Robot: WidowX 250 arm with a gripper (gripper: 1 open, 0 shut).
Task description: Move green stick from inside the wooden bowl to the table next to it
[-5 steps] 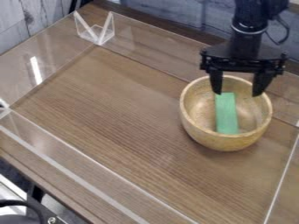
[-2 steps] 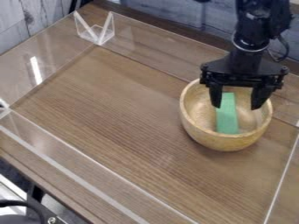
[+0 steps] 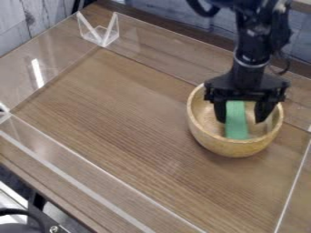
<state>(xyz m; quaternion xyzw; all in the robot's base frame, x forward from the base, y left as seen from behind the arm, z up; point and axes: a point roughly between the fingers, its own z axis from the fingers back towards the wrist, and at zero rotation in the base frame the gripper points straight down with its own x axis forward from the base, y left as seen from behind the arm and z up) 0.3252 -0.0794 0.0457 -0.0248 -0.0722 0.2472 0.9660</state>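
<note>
Item 1, table [image 3: 109, 109]: brown wood-grain top filling most of the frame, edged by low clear acrylic walls [image 3: 49, 159]. Item 2, wooden bowl [image 3: 206, 132]: round, light tan, at right of centre, with item 3, green stick [image 3: 237, 120], lying inside it. Item 4, gripper [image 3: 246, 106]: black, pointing down into the bowl, fingers spread apart on either side of the stick, contact apparently none though hard to judge.

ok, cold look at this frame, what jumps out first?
The bright green stick lying inside the wooden bowl, right of centre on the table. The black gripper hangs straight down over it, jaws open to either side of the stick's upper end, nothing held. Then the clear acrylic walls edging the table.
</note>
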